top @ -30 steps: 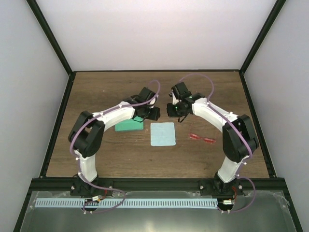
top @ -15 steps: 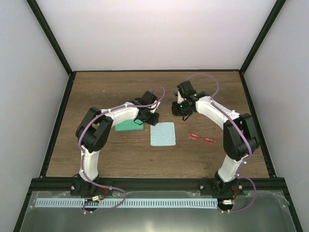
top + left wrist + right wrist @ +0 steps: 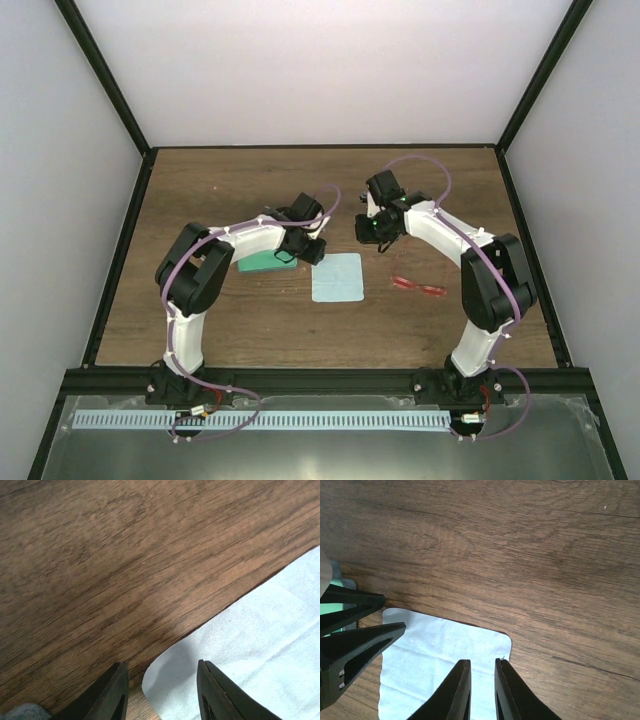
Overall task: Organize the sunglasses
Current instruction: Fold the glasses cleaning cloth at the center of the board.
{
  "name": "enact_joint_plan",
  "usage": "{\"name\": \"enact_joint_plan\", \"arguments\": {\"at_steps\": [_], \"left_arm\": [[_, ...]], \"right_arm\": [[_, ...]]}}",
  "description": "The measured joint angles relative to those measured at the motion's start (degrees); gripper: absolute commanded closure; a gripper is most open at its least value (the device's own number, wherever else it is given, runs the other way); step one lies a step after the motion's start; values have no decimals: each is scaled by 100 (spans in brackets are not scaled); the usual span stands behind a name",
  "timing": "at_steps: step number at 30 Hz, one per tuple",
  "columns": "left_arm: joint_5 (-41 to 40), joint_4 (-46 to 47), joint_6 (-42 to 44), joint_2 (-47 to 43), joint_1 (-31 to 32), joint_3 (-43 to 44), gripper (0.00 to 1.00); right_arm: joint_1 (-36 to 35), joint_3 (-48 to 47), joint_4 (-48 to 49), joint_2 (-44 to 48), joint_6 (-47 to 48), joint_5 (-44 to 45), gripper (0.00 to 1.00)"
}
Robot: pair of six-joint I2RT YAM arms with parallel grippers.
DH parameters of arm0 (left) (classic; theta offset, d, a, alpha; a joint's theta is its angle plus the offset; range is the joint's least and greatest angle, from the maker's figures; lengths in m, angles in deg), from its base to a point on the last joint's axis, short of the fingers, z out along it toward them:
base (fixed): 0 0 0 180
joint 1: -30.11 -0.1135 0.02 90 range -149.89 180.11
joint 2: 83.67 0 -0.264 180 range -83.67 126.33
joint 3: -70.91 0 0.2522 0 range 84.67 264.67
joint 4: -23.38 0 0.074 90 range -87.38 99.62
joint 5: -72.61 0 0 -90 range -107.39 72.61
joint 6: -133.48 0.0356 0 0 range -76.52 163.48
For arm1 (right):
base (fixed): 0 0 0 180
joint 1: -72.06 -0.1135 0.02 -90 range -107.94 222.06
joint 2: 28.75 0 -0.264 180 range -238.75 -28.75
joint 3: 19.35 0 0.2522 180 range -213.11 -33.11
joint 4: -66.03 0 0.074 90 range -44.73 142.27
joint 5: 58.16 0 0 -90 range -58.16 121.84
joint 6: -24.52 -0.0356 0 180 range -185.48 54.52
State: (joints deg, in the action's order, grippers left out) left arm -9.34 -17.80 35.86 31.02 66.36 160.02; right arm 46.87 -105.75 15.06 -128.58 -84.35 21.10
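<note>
The red sunglasses [image 3: 418, 286] lie on the wooden table to the right of the light blue cloth [image 3: 336, 277], and neither gripper touches them. My left gripper [image 3: 306, 246] is open and empty, low over the cloth's far left corner [image 3: 250, 650], with its fingers [image 3: 112, 692] straddling that corner. My right gripper [image 3: 372, 232] hovers above the cloth's far right corner [image 3: 445, 655], its jaws a narrow gap apart with nothing between them. The open case with its green inside [image 3: 262, 262] lies left of the cloth, partly hidden by the left arm.
The left gripper's fingers [image 3: 357, 630] show at the left of the right wrist view, close to the right gripper. A corner of the case [image 3: 334, 611] shows behind them. Black frame rails [image 3: 120, 250] border the table.
My left gripper has moved slightly nearer and lower, onto the cloth's far left corner. My right gripper shifted a little to the right and back, then held over the cloth's far right corner.
</note>
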Motion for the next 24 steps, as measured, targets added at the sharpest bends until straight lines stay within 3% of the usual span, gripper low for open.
{"name": "enact_joint_plan", "arguments": {"at_steps": [3, 13, 24], "left_arm": [[11, 35, -9, -2, -17, -17, 75], [-4, 153, -94, -20, -37, -114, 96], [59, 225, -273, -33, -37, -162, 96]], "right_arm": [[0, 0, -2, -17, 4, -7, 85], [0, 7, 15, -44, 22, -13, 85], [2, 0, 68, -525, 61, -15, 79]]}}
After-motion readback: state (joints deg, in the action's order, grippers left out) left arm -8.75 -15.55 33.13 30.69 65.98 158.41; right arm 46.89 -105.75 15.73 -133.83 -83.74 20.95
